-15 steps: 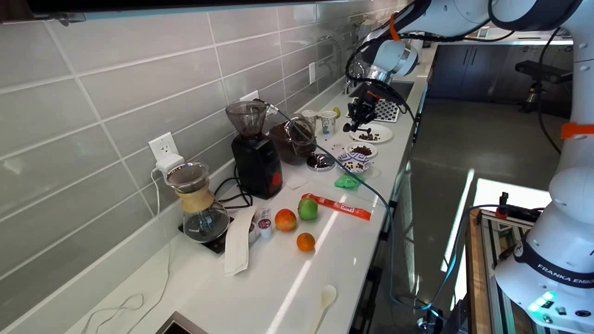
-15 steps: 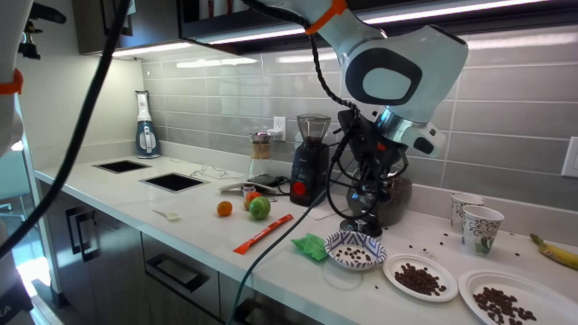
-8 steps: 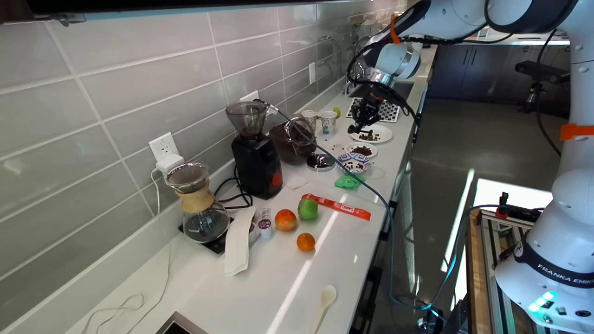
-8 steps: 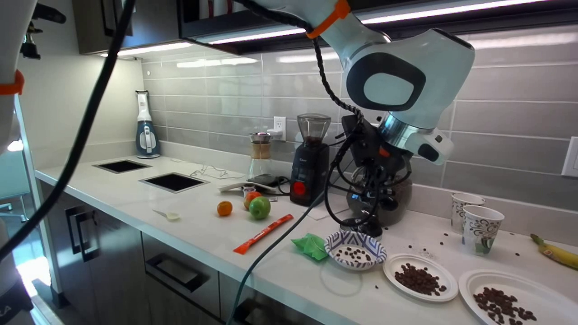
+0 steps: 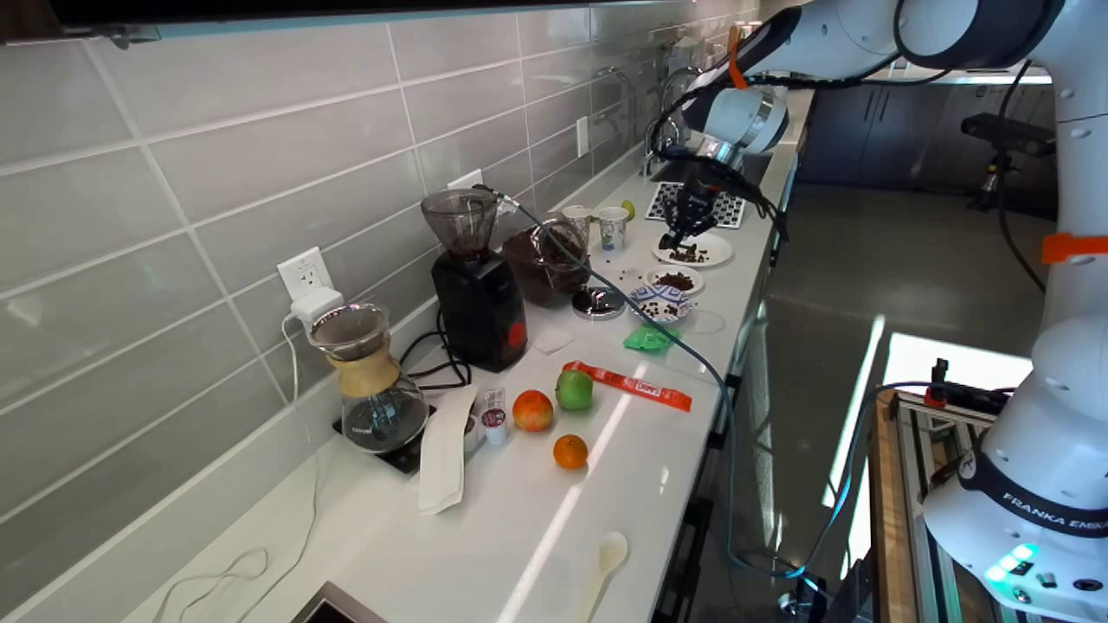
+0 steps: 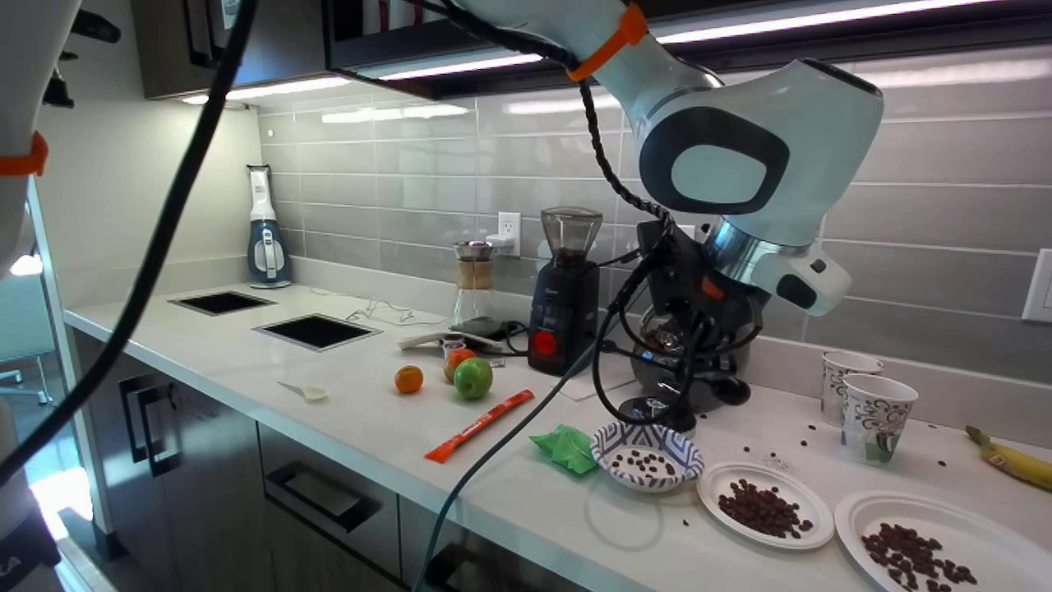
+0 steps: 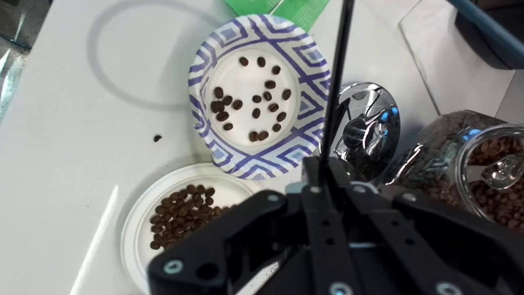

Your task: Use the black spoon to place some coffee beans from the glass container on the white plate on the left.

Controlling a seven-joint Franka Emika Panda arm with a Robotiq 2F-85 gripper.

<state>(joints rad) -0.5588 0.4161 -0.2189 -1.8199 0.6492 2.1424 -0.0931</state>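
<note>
Robot arm (image 6: 822, 140): its gripper (image 7: 323, 166) pinches the black spoon (image 7: 336, 82) above the tabletop (image 5: 485, 554). I judge the step as transfer (whether the black spoon is loaded, I cannot see); next move calls for level carrying, then tipping over the left white plate (image 6: 809, 501).
Grinder (image 6: 567, 304): one.
Glass container (image 5: 535, 275): one.
White plates (image 6: 994, 543): two.
Patterned bowl (image 7: 245, 164): one.
Paper cups (image 6: 878, 423): two.
Fruits (image 6: 472, 378): four.
Cream spoon (image 5: 613, 552): one.
Black spoon: one.
Coffee beans (image 6: 760, 506): too many for counting.

I was in a kitchen: glossy grey rectangular tiles (image 6: 427, 197) ran behind the black, clear-hoppered coffee grinder (image 6: 564, 316), dark wood-fronted drawers (image 6: 329, 500) sat below it, and a dark sink (image 5: 758, 164) lay beyond it.
</note>
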